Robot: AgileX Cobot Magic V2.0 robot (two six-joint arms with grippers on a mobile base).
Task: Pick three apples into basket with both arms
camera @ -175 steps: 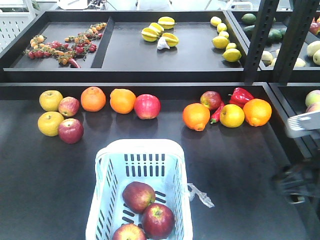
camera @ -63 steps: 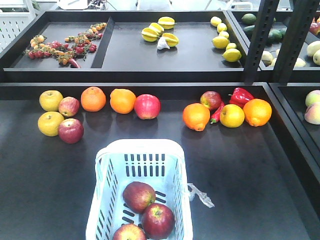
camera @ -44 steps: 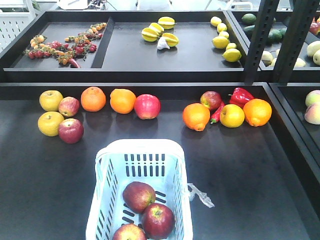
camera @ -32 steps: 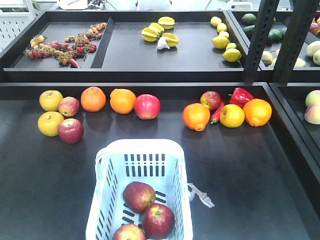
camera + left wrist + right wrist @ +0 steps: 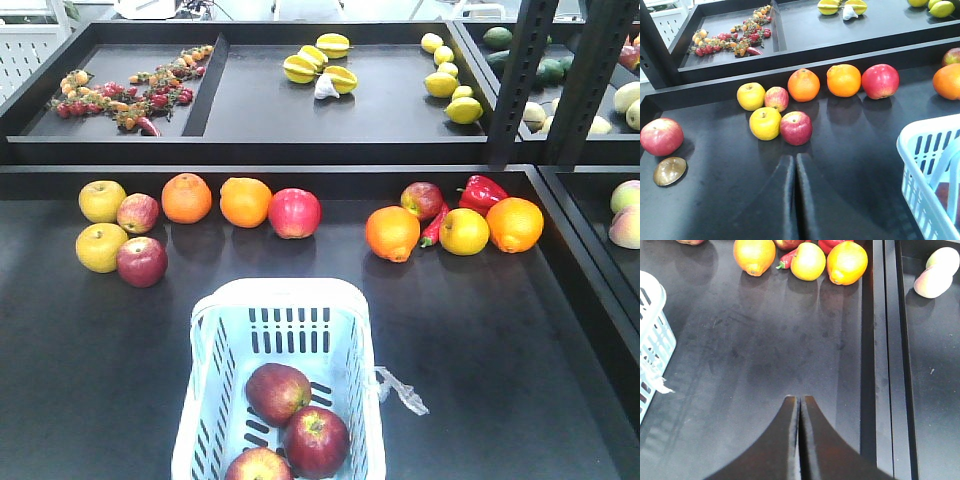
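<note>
While both grippers (image 5: 795, 165) (image 5: 800, 407) sit closed and empty, three apples (image 5: 278, 392) lie in the basket (image 5: 290, 293), its long axis running front-to-back.

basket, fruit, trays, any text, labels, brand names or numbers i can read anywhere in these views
None: no view shows readable words, numbers or signs.
The basket has plain slotted walls, and the clear strip on its side looks blank.
The apples in the basket show no stickers.
The left tool and right tool are plain black.
</note>
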